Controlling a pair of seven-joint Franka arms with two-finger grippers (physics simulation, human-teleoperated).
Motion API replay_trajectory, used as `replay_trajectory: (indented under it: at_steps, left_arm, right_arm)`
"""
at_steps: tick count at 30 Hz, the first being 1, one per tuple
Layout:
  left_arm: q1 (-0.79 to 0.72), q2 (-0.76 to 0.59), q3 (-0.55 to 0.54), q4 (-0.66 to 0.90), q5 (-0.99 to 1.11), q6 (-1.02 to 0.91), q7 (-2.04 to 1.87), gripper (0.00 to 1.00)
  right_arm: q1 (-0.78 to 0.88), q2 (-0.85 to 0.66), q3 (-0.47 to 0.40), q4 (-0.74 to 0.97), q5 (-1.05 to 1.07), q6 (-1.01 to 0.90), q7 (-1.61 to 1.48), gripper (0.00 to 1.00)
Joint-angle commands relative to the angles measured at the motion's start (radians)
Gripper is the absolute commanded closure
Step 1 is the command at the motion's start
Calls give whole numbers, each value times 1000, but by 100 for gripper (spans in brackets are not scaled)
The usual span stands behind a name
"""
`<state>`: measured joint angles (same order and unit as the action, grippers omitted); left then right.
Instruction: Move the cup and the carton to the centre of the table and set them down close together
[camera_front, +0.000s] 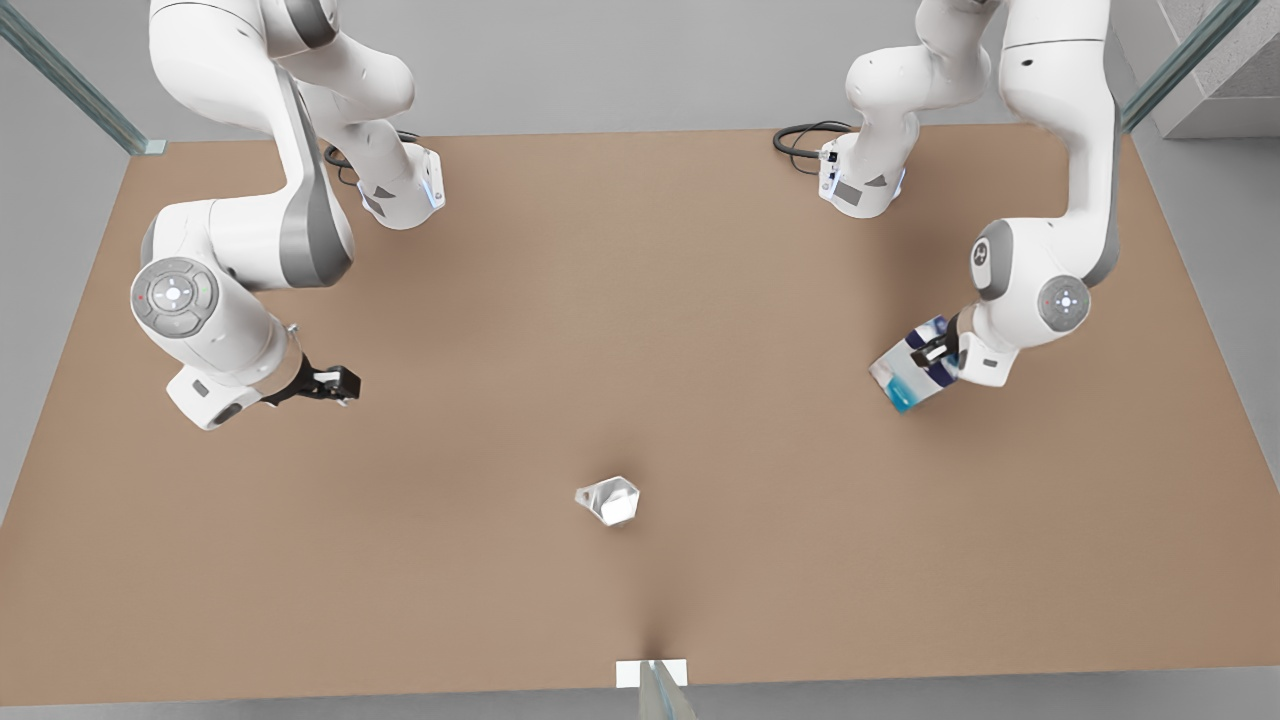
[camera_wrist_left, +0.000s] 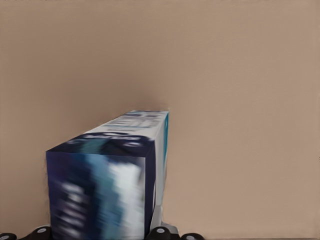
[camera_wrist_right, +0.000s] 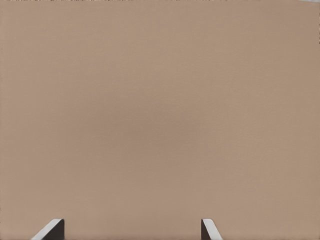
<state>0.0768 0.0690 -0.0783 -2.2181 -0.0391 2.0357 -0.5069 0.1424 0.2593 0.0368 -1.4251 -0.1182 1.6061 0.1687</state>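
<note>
left gripper (camera_front: 935, 352) at the front view's right, clamped on tilted carton (camera_front: 912, 372) | right gripper (camera_front: 338, 383) at the front view's left, above bare table (camera_front: 640, 300) | cup (camera_front: 610, 499) alone near middle, toward near edge

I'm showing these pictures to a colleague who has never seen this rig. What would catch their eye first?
Probably the blue-and-white carton, tilted in the left gripper at the front view's right. Next, the small pale cup, alone on the brown table near the middle of the front view and toward its lower edge. The right gripper hangs open and empty at the front view's left.
</note>
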Motion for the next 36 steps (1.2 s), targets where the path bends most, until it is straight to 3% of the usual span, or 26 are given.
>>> replay_trajectory:
  at_steps: [1, 10, 15, 16, 19, 23, 26, 30, 31, 32, 36]
  left_arm:
    - [3, 0, 0, 0, -21, 0, 1, 45]
    - [4, -89, -109, 17, -10, -8, 183, 44]
    - [3, -98, -181, 47, 13, 54, 861, 43]
    - [1, -92, -182, 44, 44, 89, 1062, 38]
    - [-3, -87, -230, 61, 166, 135, 1461, 39]
    - [-17, 104, -429, 207, 254, 135, 1519, 39]
    - [-209, 170, -428, 322, 228, 52, 1426, 38]
    - [-313, 247, -422, 408, 168, 38, 1331, 38]
    - [-360, 271, -388, 445, 166, 38, 1309, 38]
    - [-465, 281, -262, 477, 165, 35, 1315, 38]
    - [-703, 339, -21, 563, 93, 47, 1268, 38]
  right_arm:
    - [-3, 0, 0, 0, 2, 0, 0, 0]
    - [-3, 0, 0, 0, 0, 0, 0, 0]
    - [-7, -2, 0, 0, 0, -2, 0, 0]
    - [-7, -2, 0, 2, 0, -2, 0, 0]
    - [-6, 0, 0, 2, 0, -2, 0, 0]
    - [-7, 0, 0, 0, 2, 0, 0, 0]
    - [-7, 0, 0, 2, 2, 0, 0, 0]
    - [-7, 0, 0, 0, 2, 0, 0, 0]
    - [-7, 0, 0, 2, 2, 0, 0, 0]
    - [-7, 0, 0, 2, 2, 0, 0, 0]
    - [-9, -2, 0, 2, 2, -2, 0, 0]
